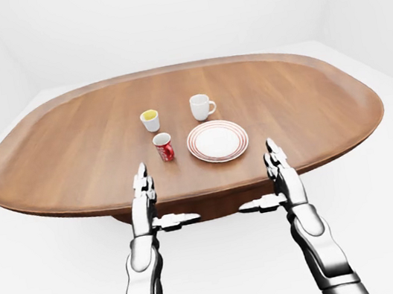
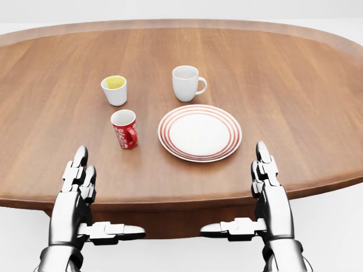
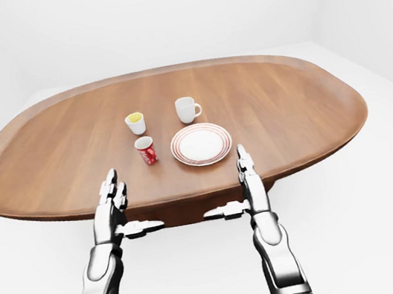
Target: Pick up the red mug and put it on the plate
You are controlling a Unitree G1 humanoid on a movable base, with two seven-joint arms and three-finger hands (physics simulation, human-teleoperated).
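Note:
The red mug [image 2: 125, 129] with white lettering stands upright on the wooden table [image 2: 295, 96], its handle turned toward the view's lower right. Just right of it lies the white plate [image 2: 199, 132] with red rings, nothing on it. My left hand [image 2: 85, 195] hovers at the table's near edge, below and left of the mug, fingers straight and thumb out, open. My right hand [image 2: 258, 192] mirrors it below the plate's right side, also open. Neither hand touches anything.
A white cup with yellow inside [image 2: 115, 90] stands above the red mug. A plain white mug [image 2: 186, 83] stands above the plate. The oval table's near rim [image 1: 189, 193] runs below my fingertips. White floor and walls surround the table.

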